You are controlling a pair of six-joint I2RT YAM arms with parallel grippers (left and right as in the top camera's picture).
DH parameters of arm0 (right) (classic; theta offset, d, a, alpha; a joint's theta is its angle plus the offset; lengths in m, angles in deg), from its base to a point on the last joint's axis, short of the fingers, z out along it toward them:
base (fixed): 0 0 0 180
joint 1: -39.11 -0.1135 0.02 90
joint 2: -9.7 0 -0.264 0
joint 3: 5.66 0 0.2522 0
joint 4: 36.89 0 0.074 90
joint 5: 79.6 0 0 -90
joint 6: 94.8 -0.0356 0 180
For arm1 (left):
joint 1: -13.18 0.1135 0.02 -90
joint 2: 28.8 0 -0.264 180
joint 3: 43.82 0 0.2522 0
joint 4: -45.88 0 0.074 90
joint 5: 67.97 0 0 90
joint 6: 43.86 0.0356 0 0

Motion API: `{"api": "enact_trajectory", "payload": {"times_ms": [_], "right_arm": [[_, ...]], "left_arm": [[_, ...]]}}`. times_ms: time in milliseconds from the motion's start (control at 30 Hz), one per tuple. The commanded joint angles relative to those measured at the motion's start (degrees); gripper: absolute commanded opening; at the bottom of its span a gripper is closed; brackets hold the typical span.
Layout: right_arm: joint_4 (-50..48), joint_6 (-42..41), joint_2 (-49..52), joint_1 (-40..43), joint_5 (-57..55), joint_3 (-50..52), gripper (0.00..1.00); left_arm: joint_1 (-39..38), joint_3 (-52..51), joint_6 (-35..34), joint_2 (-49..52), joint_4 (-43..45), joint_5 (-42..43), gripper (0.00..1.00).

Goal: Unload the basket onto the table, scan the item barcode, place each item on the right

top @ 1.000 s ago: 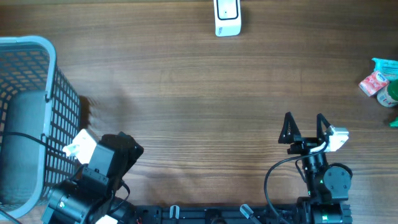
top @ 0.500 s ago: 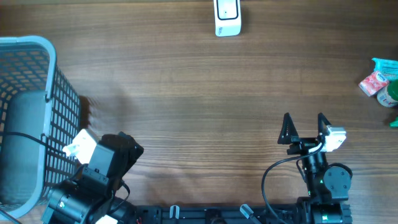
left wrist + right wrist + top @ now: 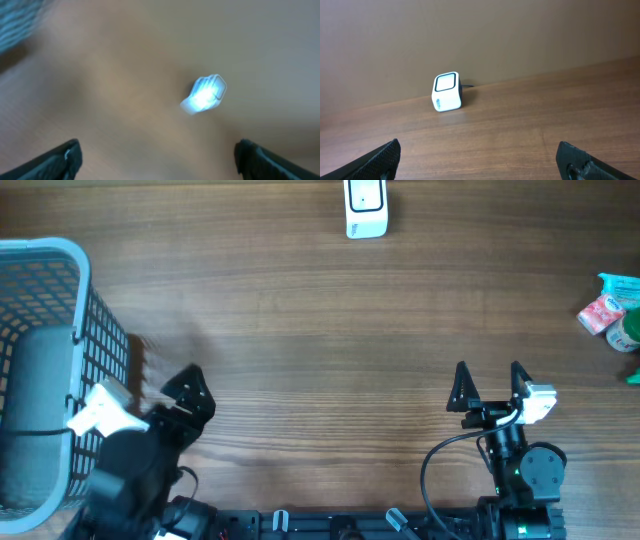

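The white barcode scanner [image 3: 365,208] stands at the table's far edge, upright with its window facing the arms [image 3: 447,91]; it is a blurred white blob [image 3: 204,94] in the left wrist view. The items lie at the right edge: a pink packet [image 3: 601,313], a teal packet [image 3: 620,283] and a green-and-white container [image 3: 627,330], partly cut off. My left gripper [image 3: 168,388] is open beside the basket, empty [image 3: 160,165]. My right gripper [image 3: 490,385] is open at the near right, nothing between its fingers [image 3: 480,162].
A blue-grey mesh basket [image 3: 85,300] fills the left side, close against the left arm. Bare wooden tabletop [image 3: 320,340] lies between the grippers and the scanner. The arm bases sit along the near edge.
The left arm has swung and turned, its gripper now pointing up the table beside the basket; its wrist view is motion-blurred. The right arm has not moved.
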Motion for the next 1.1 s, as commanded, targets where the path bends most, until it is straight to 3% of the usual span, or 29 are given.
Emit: {"api": "enact_trajectory", "payload": {"times_ms": [0, 167, 333, 533, 667, 1067], "right_arm": [[-0.1, 1.0, -0.6, -0.4, 0.8, 0.1, 1.0], [-0.1, 1.1, -0.6, -0.4, 0.8, 0.1, 1.0], [-0.1, 1.0, -0.6, -0.4, 0.8, 0.1, 1.0], [-0.1, 1.0, -0.6, -0.4, 0.8, 0.1, 1.0], [-0.1, 1.1, -0.6, -0.4, 0.8, 0.1, 1.0], [-0.1, 1.0, -0.6, -0.4, 0.8, 0.1, 1.0]], "left_arm": [[5.9, -7.0, 30.7, -8.9, 17.1, 18.2, 1.0], [11.2, -25.4, 34.3, -23.9, 34.5, 27.1, 1.0], [16.3, -39.5, 38.2, -24.8, 45.5, 30.3, 1.0], [17.6, -44.6, 43.2, -24.8, 45.5, 29.4, 1.0], [17.6, -49.2, 43.3, -24.8, 47.2, 27.9, 1.0], [17.6, -49.2, 43.3, -24.8, 47.1, 26.1, 1.0]]}}
